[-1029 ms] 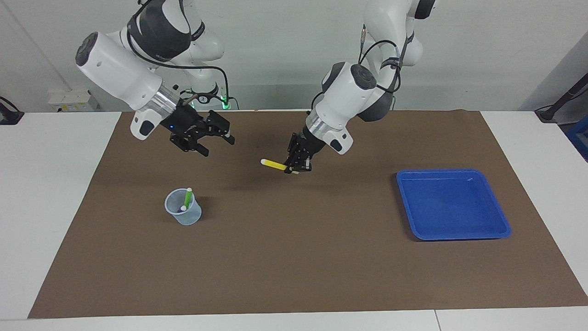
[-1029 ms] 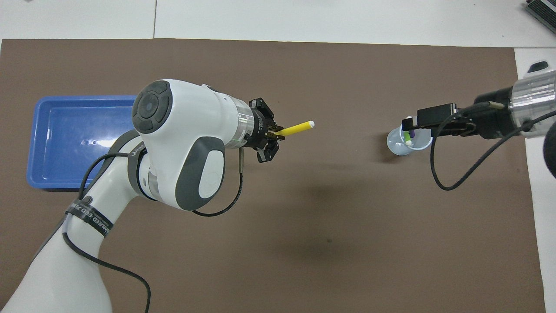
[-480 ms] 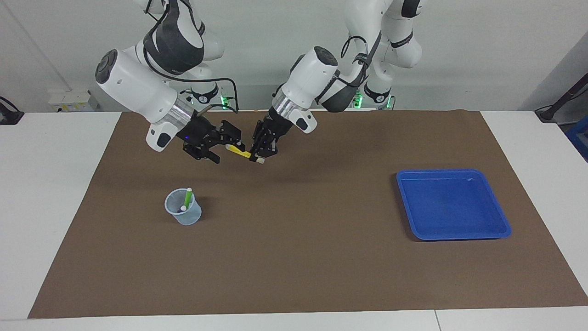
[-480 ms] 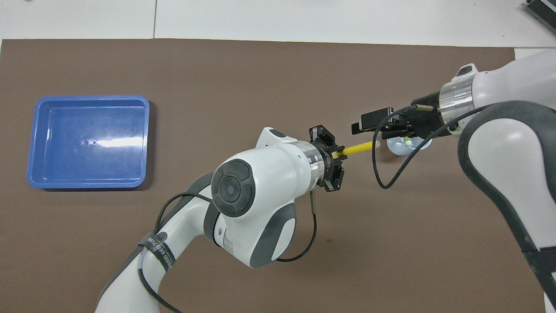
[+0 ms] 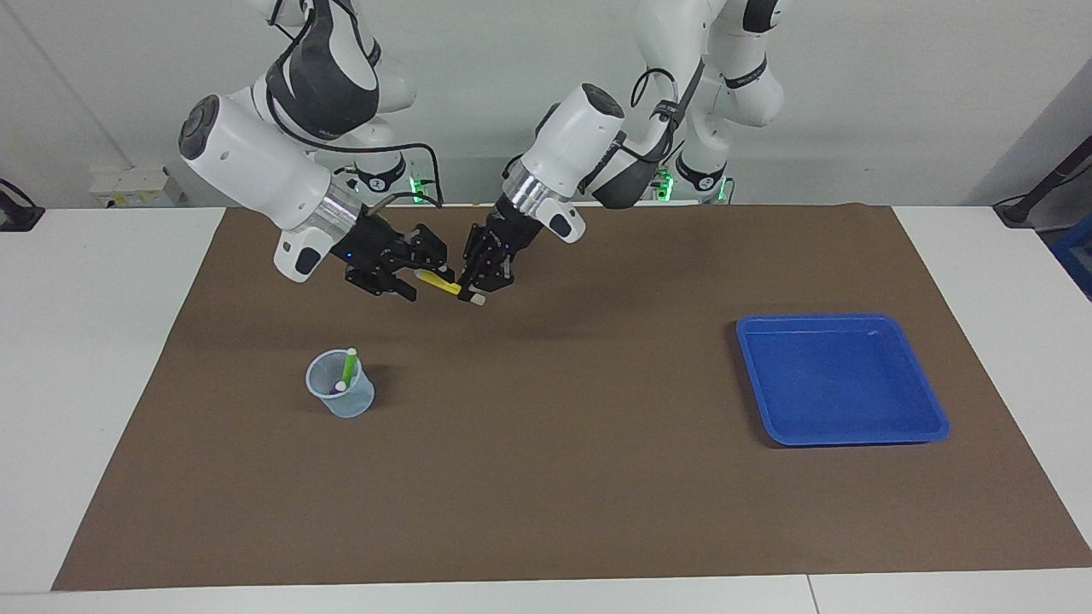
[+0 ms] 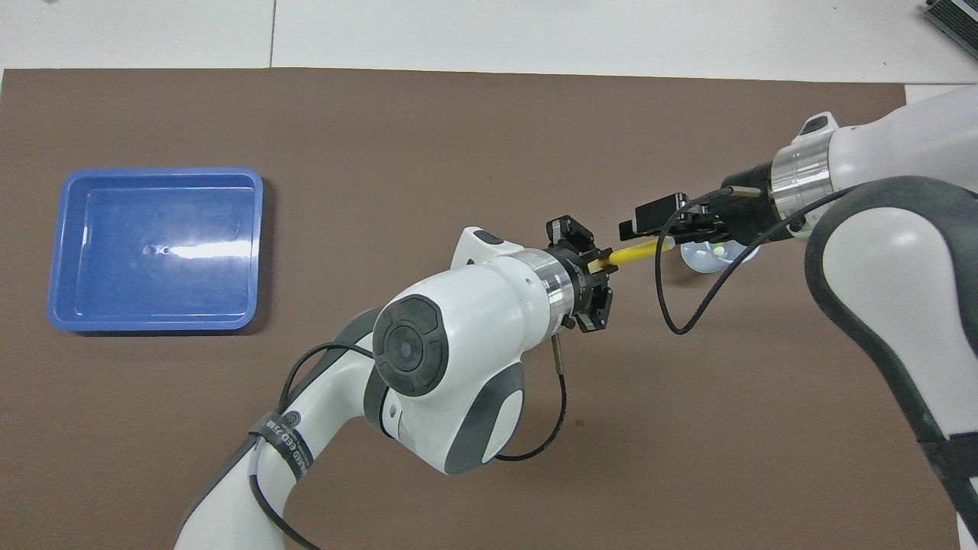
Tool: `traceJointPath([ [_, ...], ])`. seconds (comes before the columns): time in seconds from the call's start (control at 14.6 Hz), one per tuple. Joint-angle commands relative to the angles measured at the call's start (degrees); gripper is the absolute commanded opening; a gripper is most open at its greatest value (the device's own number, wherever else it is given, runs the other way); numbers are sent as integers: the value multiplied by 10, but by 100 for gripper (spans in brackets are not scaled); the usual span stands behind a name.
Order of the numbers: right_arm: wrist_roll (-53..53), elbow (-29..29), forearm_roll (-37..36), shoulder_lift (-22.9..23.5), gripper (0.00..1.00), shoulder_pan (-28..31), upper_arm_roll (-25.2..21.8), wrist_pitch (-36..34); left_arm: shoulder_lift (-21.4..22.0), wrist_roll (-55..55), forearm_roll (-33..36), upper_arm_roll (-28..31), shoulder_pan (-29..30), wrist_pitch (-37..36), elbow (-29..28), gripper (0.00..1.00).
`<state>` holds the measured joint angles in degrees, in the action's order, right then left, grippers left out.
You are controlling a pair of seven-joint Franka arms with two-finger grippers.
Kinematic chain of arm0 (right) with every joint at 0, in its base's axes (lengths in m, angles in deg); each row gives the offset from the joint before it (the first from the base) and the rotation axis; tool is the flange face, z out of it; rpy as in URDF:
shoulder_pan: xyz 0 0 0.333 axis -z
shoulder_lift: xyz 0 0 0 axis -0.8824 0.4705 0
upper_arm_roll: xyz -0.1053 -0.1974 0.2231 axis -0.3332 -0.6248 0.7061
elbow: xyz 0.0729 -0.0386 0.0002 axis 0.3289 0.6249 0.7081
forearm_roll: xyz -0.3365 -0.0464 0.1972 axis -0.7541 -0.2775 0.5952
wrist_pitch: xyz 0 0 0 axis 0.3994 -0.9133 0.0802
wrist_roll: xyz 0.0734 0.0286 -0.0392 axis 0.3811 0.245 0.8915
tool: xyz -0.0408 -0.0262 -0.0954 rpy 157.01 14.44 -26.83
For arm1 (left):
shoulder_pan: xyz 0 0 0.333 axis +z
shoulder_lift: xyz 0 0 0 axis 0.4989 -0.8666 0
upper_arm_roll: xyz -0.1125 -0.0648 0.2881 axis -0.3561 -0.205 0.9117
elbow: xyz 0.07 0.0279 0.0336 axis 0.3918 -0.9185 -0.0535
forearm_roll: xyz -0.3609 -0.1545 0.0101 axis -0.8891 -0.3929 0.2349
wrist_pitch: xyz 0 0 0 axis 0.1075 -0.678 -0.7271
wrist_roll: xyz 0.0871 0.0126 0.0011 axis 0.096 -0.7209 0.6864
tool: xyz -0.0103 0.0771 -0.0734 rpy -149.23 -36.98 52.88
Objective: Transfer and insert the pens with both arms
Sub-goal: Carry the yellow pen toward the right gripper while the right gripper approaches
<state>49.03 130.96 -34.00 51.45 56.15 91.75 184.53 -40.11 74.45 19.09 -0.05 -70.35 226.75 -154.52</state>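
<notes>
The left hand [image 5: 478,281] is clamped on the yellow pen [image 5: 441,282], held up over the brown mat [image 5: 546,512] toward the right arm's end of the tabletop; the right hand [image 5: 420,271] sits at the pen's free end, fingers [image 5: 433,249] either side of it, and whether they grip it I cannot tell; the green pen [image 5: 348,367] and purple pen [image 5: 334,390] stand in the clear cup [image 5: 341,401]; the blue tray [image 5: 930,426] lies well apart toward the left arm's end, with bare mat between; a second ago the hands were apart, the right one wider and over the cup; both have since closed in.
</notes>
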Motion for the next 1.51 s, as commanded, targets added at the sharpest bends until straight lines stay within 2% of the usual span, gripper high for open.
traceJointPath([
  [0.0, 16, -1, 9, -9, 71, 9, 1, -18, 8, 6, -10, 9, -12, 35, -23, 0],
  [0.48, 15, -1, 3, -8, 53, 4, 0, -5, 7, 6, -10, 9, -12, 44, -23, 0],
  [0.89, 14, -1, 3, -8, 47, 2, 0, 3, 6, 6, -10, 10, -15, 44, -23, 0],
  [1.3, 14, -2, 3, -8, 45, 2, 0, 8, 6, 6, -10, 10, -16, 57, -24, 0],
  [1.44, 14, -2, 3, -8, 35, 2, 0, 8, 6, 6, -10, 10, -16, 59, -24, 0],
])
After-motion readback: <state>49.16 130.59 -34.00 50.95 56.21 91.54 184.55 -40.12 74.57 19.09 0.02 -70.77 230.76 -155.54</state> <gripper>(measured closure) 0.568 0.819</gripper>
